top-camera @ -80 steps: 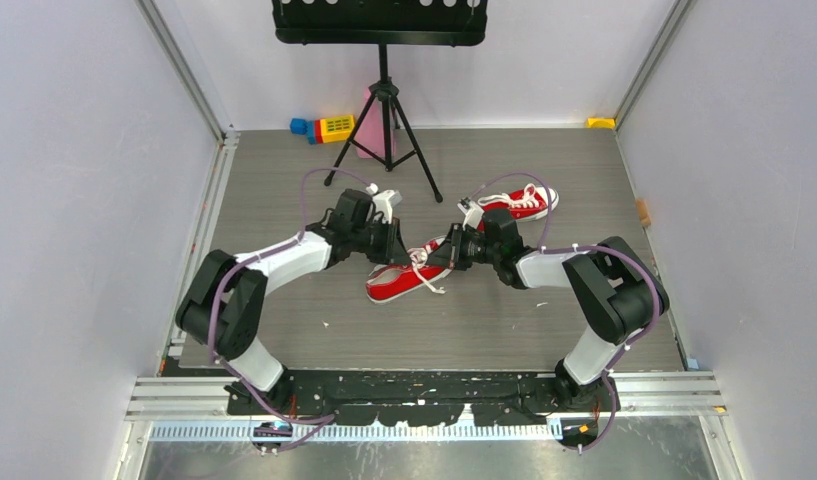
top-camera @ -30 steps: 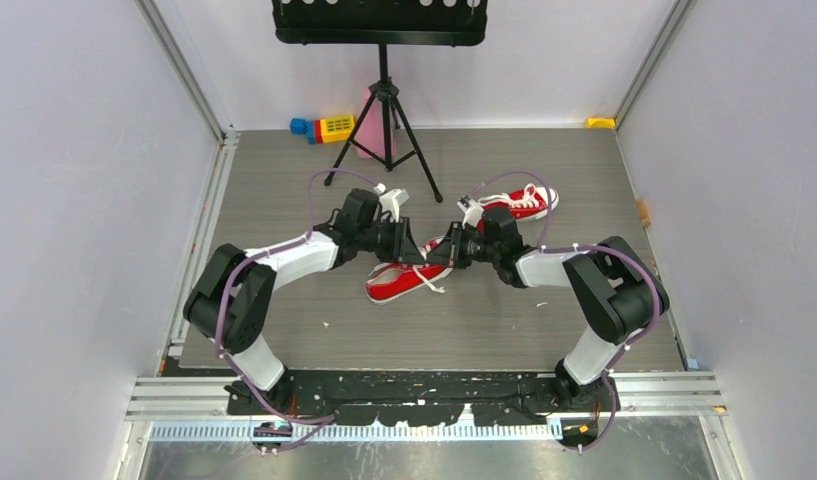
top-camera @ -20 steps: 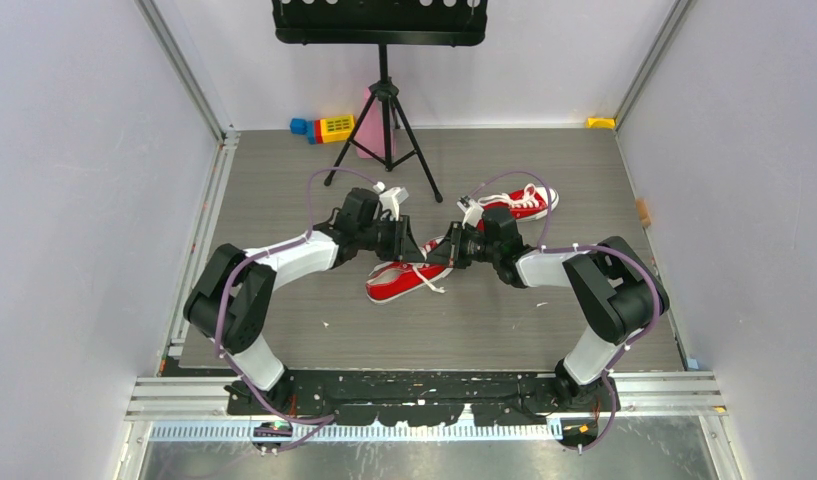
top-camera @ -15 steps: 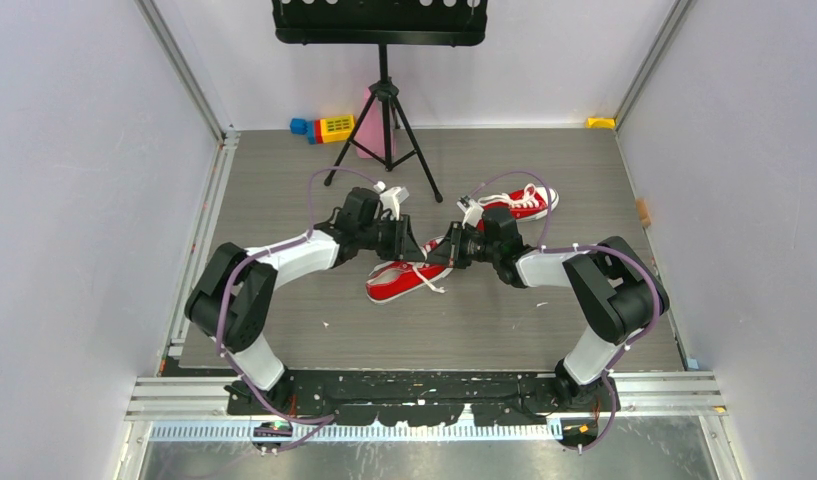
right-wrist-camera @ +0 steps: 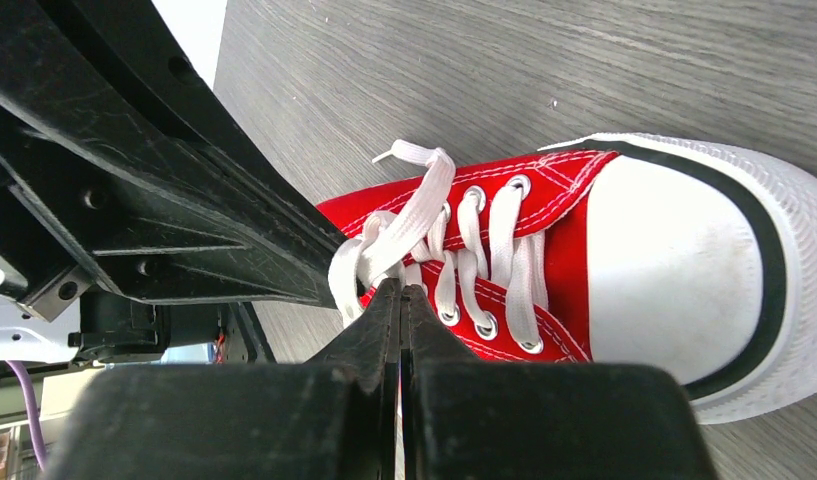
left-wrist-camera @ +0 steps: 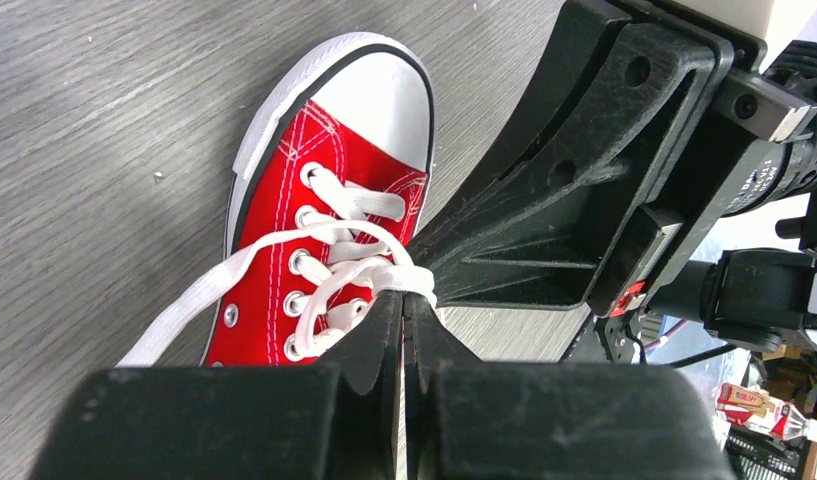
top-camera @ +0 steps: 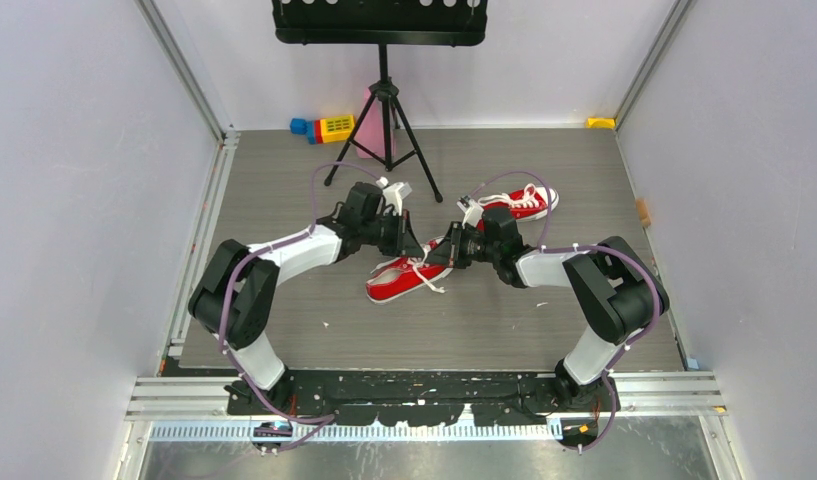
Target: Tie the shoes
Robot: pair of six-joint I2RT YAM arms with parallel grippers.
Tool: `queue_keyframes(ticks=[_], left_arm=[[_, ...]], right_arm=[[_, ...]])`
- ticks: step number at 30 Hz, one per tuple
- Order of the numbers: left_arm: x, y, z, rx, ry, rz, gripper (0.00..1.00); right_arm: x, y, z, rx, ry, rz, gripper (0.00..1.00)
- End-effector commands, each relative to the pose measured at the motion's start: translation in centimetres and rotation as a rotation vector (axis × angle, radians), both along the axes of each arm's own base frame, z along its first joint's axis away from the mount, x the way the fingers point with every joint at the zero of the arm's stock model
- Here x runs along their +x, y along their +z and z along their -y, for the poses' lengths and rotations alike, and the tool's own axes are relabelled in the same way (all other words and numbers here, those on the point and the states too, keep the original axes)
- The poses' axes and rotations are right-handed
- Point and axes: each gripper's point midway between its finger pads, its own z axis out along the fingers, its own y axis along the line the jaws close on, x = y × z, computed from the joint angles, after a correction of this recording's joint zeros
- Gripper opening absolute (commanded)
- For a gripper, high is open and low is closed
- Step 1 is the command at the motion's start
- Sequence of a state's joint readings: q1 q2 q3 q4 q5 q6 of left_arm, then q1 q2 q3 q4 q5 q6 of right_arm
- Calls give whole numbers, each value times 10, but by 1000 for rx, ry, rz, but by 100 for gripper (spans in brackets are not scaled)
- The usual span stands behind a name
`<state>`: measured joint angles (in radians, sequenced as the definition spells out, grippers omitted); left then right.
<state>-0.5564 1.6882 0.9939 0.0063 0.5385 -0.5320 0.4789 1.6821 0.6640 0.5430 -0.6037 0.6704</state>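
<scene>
Shoe [top-camera: 389, 285] diag., toe far-right, laces [left-wrist-camera: 352, 204] pinched

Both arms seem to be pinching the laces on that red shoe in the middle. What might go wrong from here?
1. The left jaws and right jaws are both shut on the white laces, very close together over the near shoe, so they may bump as they pull.
2. Each grips the thin lace only at its tips, so a strand could slip free.
3. Nothing holds the shoe down, so pulling may drag or tip it rather than tighten a knot.
</scene>
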Motion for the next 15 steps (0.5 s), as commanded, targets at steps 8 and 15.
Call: queue_keyframes(ticks=[8,15], left_arm=[[-12,12,-16,133,-101,17,0],[-16,10,-17,152,-135,2,0]], right_arm=[[13,20,0,-11,-25,90,0],[14,18,3,-22,-38,88,0]])
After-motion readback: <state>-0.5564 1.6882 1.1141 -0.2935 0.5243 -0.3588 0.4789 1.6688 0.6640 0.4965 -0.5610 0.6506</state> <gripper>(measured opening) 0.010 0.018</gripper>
